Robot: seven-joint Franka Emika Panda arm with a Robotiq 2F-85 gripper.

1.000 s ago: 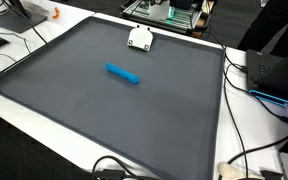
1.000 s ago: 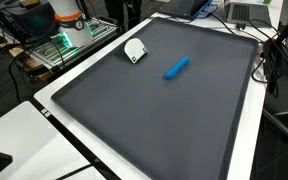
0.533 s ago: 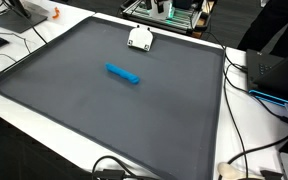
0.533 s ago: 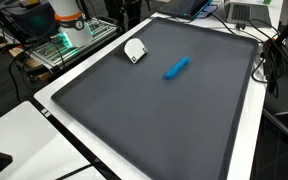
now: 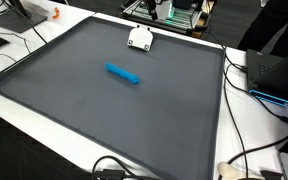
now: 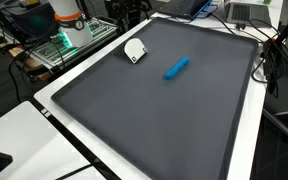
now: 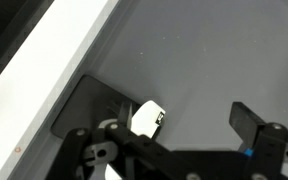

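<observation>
Change since the earlier frames: nothing lying on the surface has shifted; only the dark bulk of my arm [image 6: 122,10] shows a little more at the top edge in an exterior view.
Fingers: my fingers [image 7: 89,108] stand spread wide apart and grip nothing.
Nearest thing: small white plastic object with a dark marking [image 7: 149,118], seen in the wrist view in the gap between my fingers, nearer one of them than the other and clearly below them, not touched.
Its place: on the dark grey rectangular mat [image 5: 104,120], close to the mat's far edge in both exterior views [image 5: 139,38] [image 6: 134,49], near the bare white surface [image 7: 44,60].
Other thing: blue stick-shaped object [image 5: 123,74], lying flat near the mat's middle, well apart from the white one.
Arm pose: held high over the far edge of the mat, wrist pointing down, mostly outside both exterior views.
Risk 1: in my judgement a descent from this offset would land one finger on the object instead of beside it.
Risk 2: a sideways knock could slide the object off the mat onto the white border.
Risk 3: I can tell my height above the mat only roughly, so a hard touchdown is possible.
</observation>
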